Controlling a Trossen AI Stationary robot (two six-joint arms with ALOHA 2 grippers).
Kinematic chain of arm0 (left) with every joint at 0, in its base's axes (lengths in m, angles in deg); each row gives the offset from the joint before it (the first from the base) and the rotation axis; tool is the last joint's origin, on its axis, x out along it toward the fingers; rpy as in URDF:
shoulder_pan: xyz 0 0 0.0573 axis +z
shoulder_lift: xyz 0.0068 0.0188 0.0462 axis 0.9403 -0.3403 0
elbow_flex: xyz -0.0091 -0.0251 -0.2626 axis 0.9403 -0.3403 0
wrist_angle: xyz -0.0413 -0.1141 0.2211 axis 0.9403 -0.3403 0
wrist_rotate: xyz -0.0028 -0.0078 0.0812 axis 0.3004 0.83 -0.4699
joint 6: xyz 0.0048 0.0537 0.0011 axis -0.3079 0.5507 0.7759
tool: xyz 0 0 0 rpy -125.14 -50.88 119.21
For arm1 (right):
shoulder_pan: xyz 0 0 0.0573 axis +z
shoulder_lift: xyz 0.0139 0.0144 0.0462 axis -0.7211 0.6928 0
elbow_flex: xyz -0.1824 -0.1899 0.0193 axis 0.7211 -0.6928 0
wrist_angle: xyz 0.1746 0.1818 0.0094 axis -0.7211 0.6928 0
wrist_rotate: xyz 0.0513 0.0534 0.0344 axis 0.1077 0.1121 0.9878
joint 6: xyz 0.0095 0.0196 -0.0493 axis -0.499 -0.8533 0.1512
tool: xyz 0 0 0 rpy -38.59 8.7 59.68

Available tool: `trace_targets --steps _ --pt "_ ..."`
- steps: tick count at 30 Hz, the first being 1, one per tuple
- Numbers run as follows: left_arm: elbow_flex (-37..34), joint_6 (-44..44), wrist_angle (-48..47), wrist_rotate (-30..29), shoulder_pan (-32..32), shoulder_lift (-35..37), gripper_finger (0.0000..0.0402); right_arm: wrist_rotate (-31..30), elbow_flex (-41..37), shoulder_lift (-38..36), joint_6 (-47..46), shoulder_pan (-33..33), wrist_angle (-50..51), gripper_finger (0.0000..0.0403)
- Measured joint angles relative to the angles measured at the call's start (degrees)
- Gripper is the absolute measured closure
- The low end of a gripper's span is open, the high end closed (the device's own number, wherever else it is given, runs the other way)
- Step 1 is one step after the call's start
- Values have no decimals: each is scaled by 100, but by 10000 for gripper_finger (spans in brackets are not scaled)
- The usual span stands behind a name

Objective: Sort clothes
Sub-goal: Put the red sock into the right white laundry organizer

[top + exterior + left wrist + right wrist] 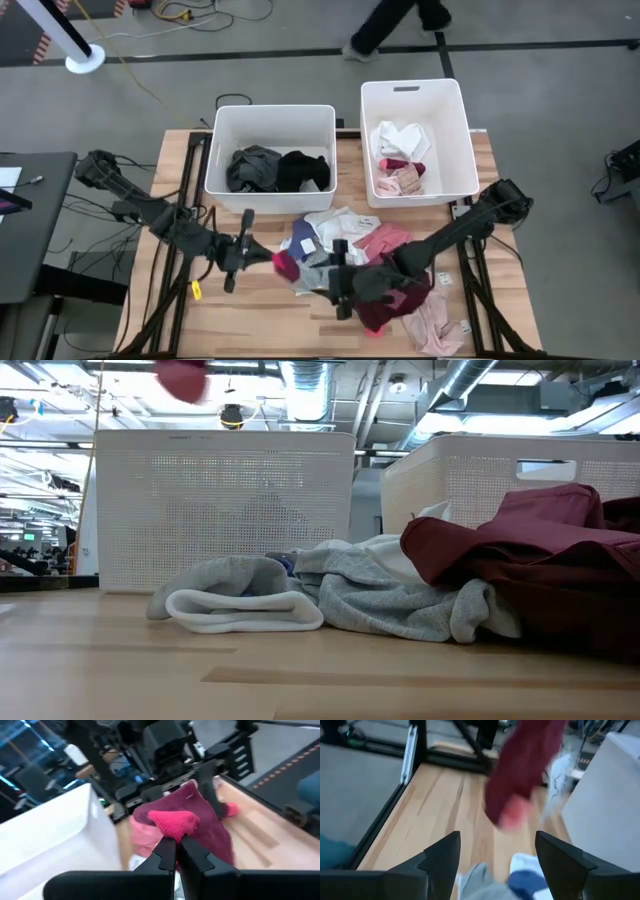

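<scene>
While the left gripper point(268, 255) hangs above the table point(250, 320) just left of the clothes pile point(350, 265), its fingers point(167, 855) are pinched together on a maroon sock point(187, 822), which trails from the tips; the low view catches that sock high in the air. Right gripper point(342, 290) sits over the pile's near edge with jaws spread wide and nothing between them, maroon sock dangling just ahead of it in its wrist view. Pile holds grey, white, navy, pink and maroon pieces, touching one another. Farther back stand 2 white bins: left bin point(225, 125) with dark garments point(278, 170), right bin point(455, 120) with white and pink garments point(400, 160). No legible writing.
</scene>
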Motion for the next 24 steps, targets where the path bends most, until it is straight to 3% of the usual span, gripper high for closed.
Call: trace_targets --steps 6,24 --pt "79 297 110 -373 182 -2 401 0 0 0 153 -279 -355 129" --pt "317 544 347 -508 316 -15 401 -32 0 0 449 -506 -972 132"
